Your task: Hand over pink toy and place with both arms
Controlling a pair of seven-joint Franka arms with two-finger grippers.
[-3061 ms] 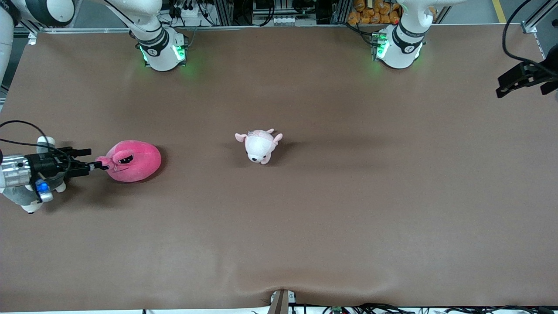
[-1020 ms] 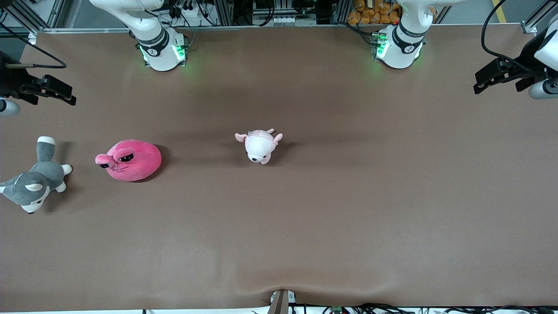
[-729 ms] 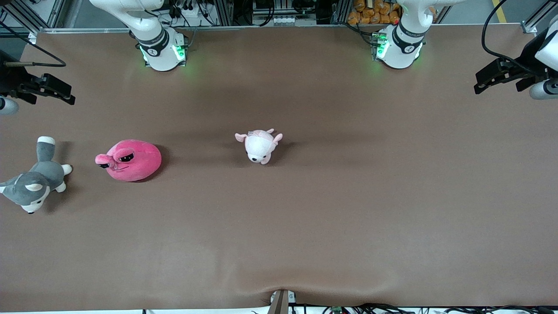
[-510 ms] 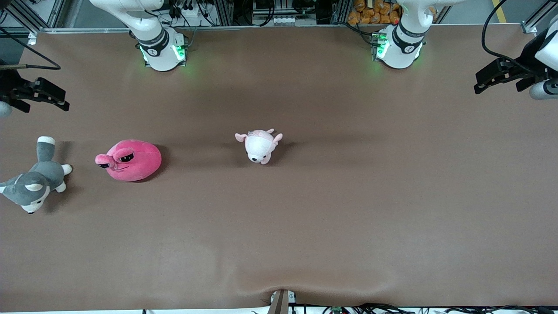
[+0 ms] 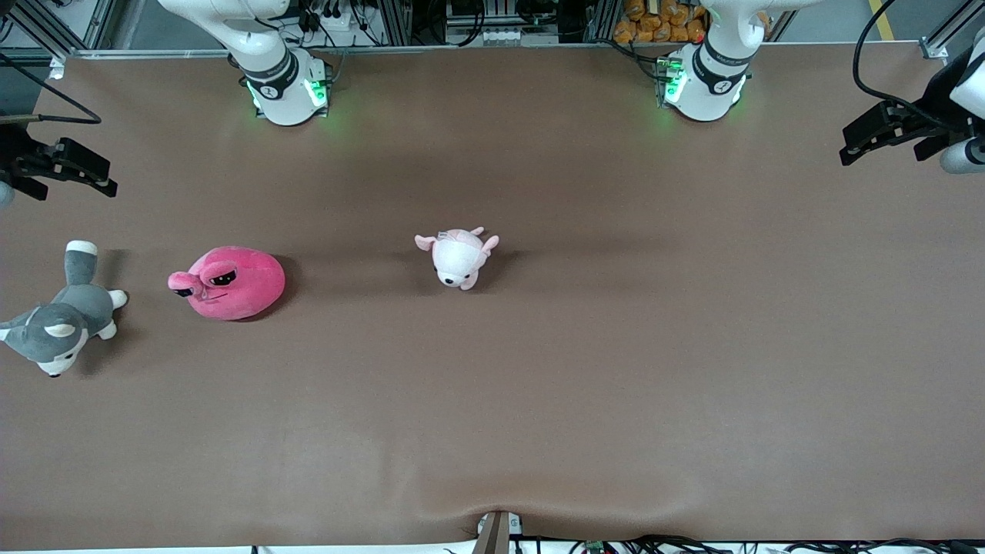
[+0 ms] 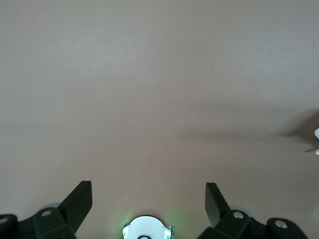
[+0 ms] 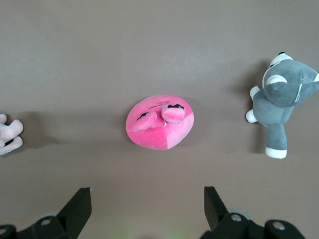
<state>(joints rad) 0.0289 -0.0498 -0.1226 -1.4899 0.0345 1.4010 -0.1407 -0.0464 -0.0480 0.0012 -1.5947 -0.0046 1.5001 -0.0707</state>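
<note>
Round hot-pink plush toy [image 5: 229,282] lying on the brown table [image 5: 585,369] near the right arm's edge, beside grey-and-white husky plush [image 5: 58,327]. Small pale pink-and-white plush animal [image 5: 459,256] mid-table. Right gripper [image 5: 65,168] spread, empty, raised over that edge. Left gripper [image 5: 885,135] spread, empty, waiting over the left arm's edge.

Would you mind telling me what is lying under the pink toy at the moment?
The pink toy rests directly on the brown table, with only its shadow showing around it. Whatever might lie beneath its body is covered.
</note>
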